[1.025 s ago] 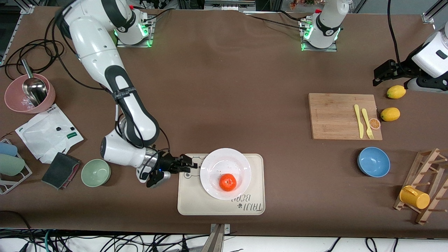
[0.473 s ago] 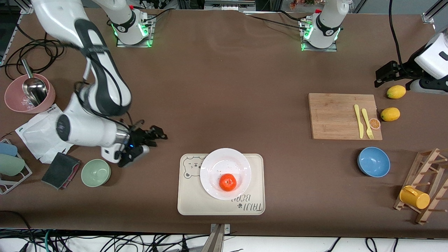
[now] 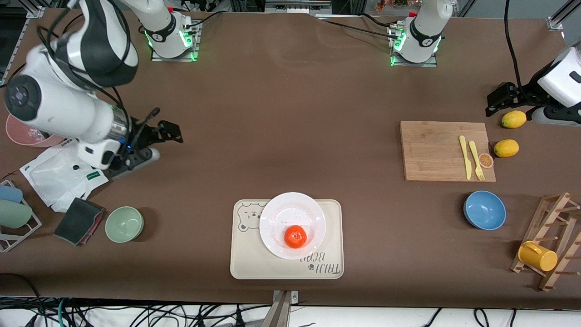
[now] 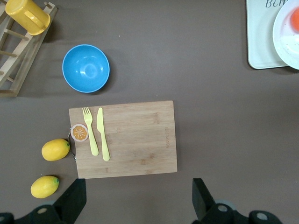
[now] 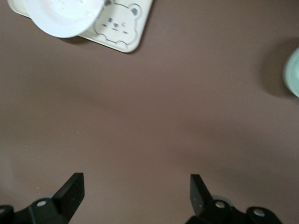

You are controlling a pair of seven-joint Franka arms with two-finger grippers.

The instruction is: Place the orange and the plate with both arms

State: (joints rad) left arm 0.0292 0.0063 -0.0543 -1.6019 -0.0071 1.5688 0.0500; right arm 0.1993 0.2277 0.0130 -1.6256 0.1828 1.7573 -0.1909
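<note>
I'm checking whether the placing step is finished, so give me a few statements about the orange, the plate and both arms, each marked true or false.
1. The orange lies on the plate. True.
2. The plate rests directly on the brown table. False: it sits on the cream bear tray.
3. The right gripper holds the plate's rim. False: its jaws are open and empty, over bare table toward the right arm's end.
4. The left gripper is open, holding nothing, above the lemons and the cutting board. True.
5. The yellow fork and knife lie in the blue bowl. False: they lie on the cutting board.
</note>
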